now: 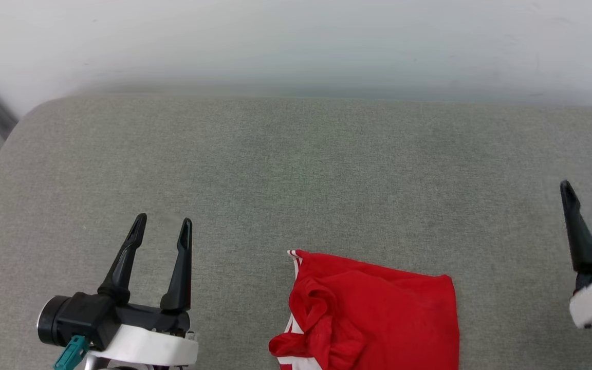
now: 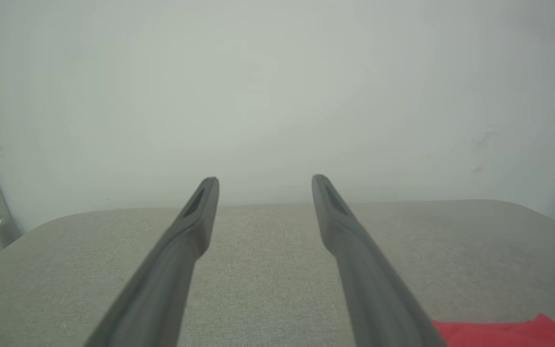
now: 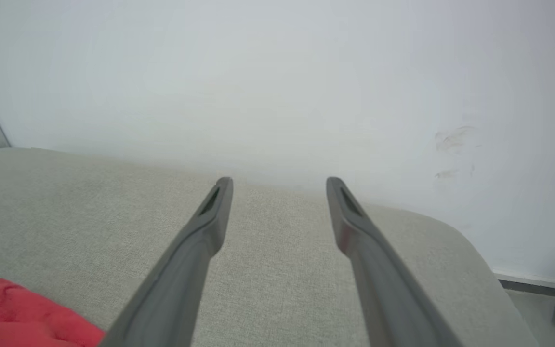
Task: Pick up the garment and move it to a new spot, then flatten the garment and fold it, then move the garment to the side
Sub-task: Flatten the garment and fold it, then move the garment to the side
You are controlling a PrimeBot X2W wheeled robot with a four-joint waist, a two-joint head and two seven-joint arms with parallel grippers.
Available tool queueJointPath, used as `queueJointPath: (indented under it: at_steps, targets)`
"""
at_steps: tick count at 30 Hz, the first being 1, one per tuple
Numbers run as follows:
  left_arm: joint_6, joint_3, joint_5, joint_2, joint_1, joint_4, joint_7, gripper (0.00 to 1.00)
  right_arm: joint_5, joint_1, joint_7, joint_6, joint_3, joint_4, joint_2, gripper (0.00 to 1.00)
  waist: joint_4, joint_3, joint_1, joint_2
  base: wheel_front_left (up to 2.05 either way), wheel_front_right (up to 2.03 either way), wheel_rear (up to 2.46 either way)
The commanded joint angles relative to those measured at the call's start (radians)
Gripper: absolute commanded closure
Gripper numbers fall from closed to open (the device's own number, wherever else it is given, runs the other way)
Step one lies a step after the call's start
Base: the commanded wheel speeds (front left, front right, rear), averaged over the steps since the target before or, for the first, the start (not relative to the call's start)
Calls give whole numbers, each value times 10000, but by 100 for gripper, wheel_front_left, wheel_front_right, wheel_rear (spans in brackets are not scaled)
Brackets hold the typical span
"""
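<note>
While a pale wall (image 1: 296, 41) backs the scene, the grey cushion (image 1: 296, 169) carries a red shirt (image 1: 378, 313) at its near edge, right of its middle. The shirt lies as a folded, roughly square packet, bunched on the side toward the cushion's left. Its near end is cut off by the frame, so its long axis cannot be told. The left gripper (image 1: 165, 226) hovers over the cushion's near-left part and the right gripper (image 1: 591, 182) at its right edge. Both point toward the cushion's far edge, jaws spread wide and holding nothing. The shirt sits between them, touching neither. The left gripper looks slightly nearer, but it is the right one that is moving.
</note>
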Motion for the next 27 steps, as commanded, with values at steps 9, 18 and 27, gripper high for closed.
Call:
queueJointPath:
  at_steps: [9, 18, 27]
  targets:
    - [-12, -20, -125, 81, 337, -56, -46, 0, -469, 1575, -2307, -7, -856, -520, 1443, 0, -47, -61, 0, 0, 0, 0, 0]
    - [-11, -184, -132, 98, 405, -54, -46, 0, -798, 1941, -2804, -8, -700, -485, 2078, 0, -19, -160, 0, 0, 0, 0, 0]
    - [-12, -257, -133, 131, 418, -89, -46, 0, -684, 2020, -2613, -7, -625, -495, 2308, 0, -56, -189, 0, 0, 0, 0, 0]
